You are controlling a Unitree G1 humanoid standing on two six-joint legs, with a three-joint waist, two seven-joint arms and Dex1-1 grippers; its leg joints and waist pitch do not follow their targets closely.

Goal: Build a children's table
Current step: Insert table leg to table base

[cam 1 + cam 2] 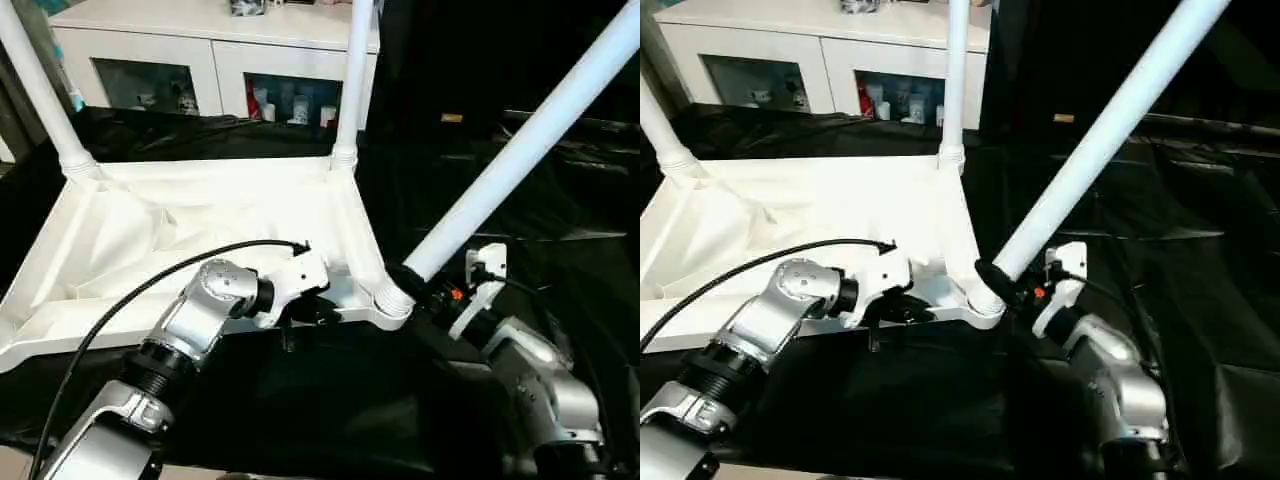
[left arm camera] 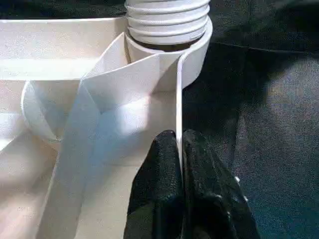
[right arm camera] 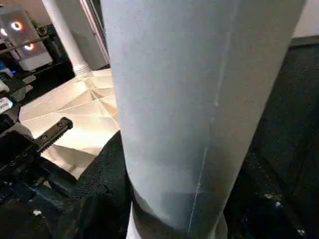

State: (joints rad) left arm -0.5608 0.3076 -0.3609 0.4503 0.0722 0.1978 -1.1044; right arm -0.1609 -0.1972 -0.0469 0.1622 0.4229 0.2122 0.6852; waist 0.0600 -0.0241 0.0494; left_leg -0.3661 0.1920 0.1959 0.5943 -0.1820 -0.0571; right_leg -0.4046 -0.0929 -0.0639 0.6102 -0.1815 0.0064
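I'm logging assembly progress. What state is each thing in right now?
Tabletop: upside down, ribbed underside up.
Two far legs: standing in their sockets.
Near leg: tilted, threaded end at the corner socket.
Left gripper: shut on the tabletop's rim.
Right gripper: shut on the near leg.

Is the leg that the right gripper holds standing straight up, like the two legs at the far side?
No: the leg in the right gripper leans steeply away from its corner socket, while the far legs stand nearly upright.

The three white legs (image 1: 520,150) run off the top of the picture, so their ends are cut off. The table top's (image 1: 150,240) left corner is cut off too. The things behind the cabinet's glass doors (image 1: 290,100) are too small to tell.
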